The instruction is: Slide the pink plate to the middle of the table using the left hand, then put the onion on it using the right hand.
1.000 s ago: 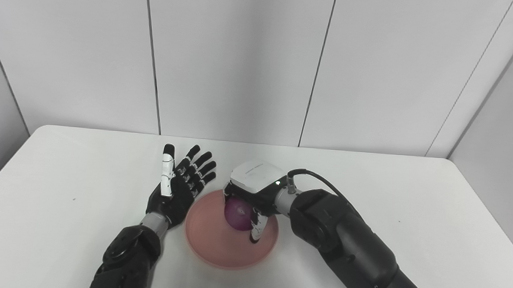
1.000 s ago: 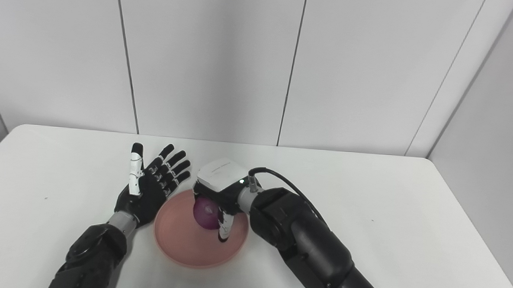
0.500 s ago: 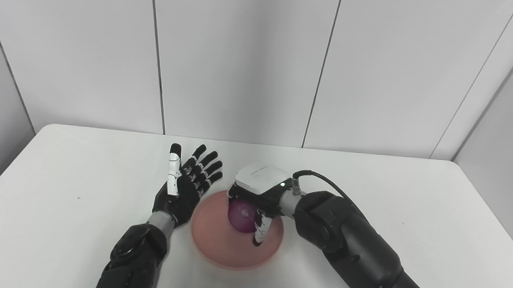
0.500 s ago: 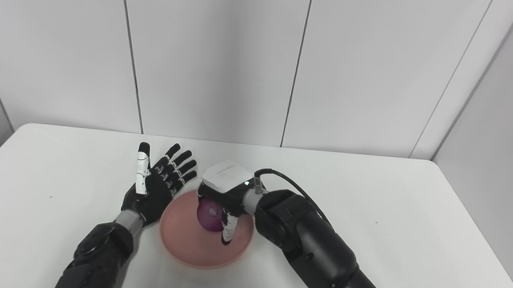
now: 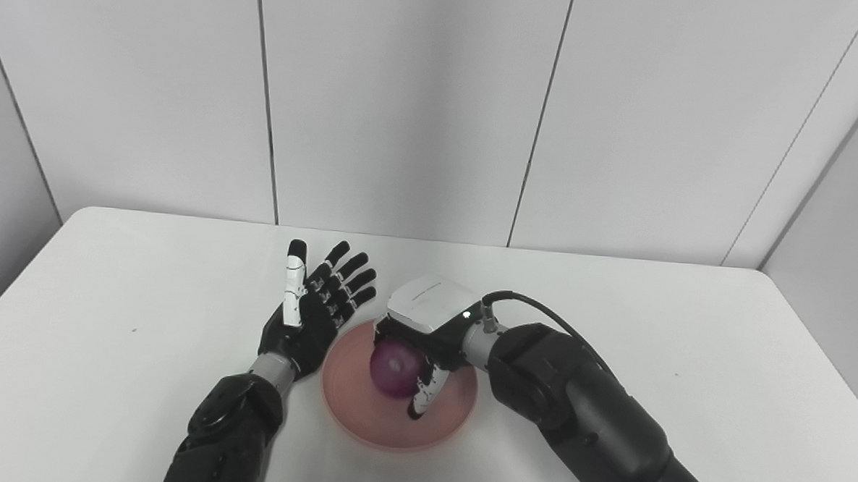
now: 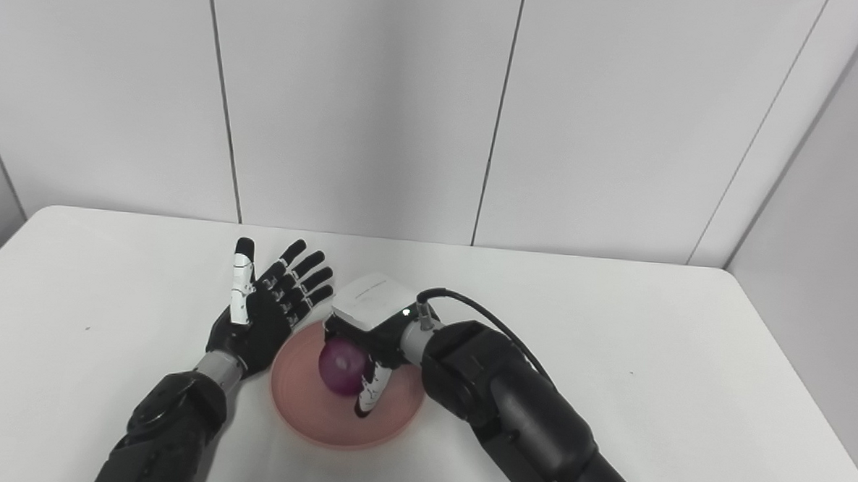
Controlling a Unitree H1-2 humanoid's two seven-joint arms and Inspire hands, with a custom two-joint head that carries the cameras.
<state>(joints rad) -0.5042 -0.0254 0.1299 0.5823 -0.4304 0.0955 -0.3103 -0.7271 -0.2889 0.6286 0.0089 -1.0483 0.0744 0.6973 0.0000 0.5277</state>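
Observation:
The pink plate (image 5: 363, 419) lies near the front middle of the white table. Over its centre my right hand (image 5: 421, 342) is shut on the purple onion (image 5: 393, 368), fingers curled around it from above and the thumb pointing down at the plate; whether the onion touches the plate I cannot tell. My left hand (image 5: 313, 316) stands open just left of the plate, palm up, fingers spread toward the far wall, holding nothing and close to the plate's rim.
The white table (image 5: 107, 314) ends at grey wall panels at the back. A black cable (image 5: 542, 311) loops from the right wrist. Both dark forearms come in from the bottom edge on either side of the plate.
The camera has shifted slightly. My right hand with the onion has moved a little left and lower over the plate. The left hand stays open beside the plate.

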